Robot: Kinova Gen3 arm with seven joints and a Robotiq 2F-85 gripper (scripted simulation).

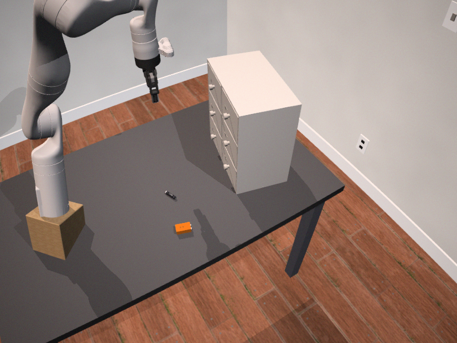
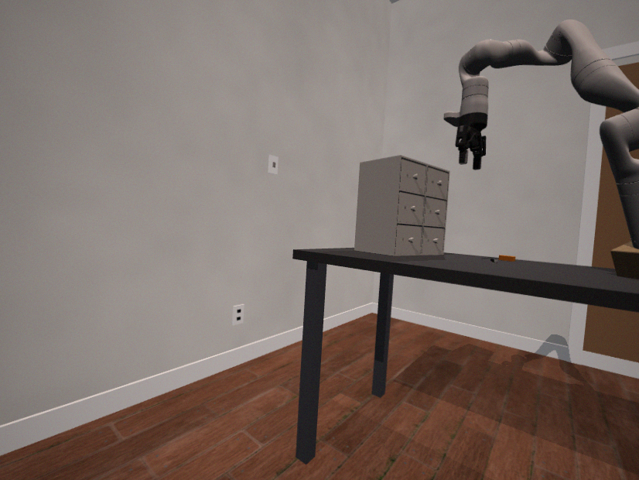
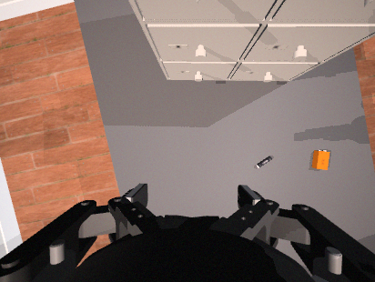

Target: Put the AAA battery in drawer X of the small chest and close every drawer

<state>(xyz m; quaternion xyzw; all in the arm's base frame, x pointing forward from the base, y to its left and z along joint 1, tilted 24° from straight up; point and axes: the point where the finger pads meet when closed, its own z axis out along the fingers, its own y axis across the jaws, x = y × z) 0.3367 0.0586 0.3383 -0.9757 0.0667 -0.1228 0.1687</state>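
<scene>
The small dark AAA battery [image 1: 170, 194] [image 3: 264, 162] lies flat on the black table [image 1: 110, 177] [image 2: 516, 273], in front of the chest. The white chest [image 1: 254, 118] [image 2: 377, 206] [image 3: 237, 41] has six drawers with white knobs, all pushed in. I cannot read the drawer marks. My gripper [image 1: 154, 96] [image 2: 468, 157] [image 3: 192, 194] is open and empty. It hangs high above the table, to the front-left of the chest and about level with its top.
An orange block-shaped battery [image 1: 183, 227] [image 2: 507, 257] [image 3: 320, 160] lies near the AAA battery, closer to the table's front edge. My arm's wooden base block [image 1: 55, 230] stands at the table's left. Walls run behind and right of the chest.
</scene>
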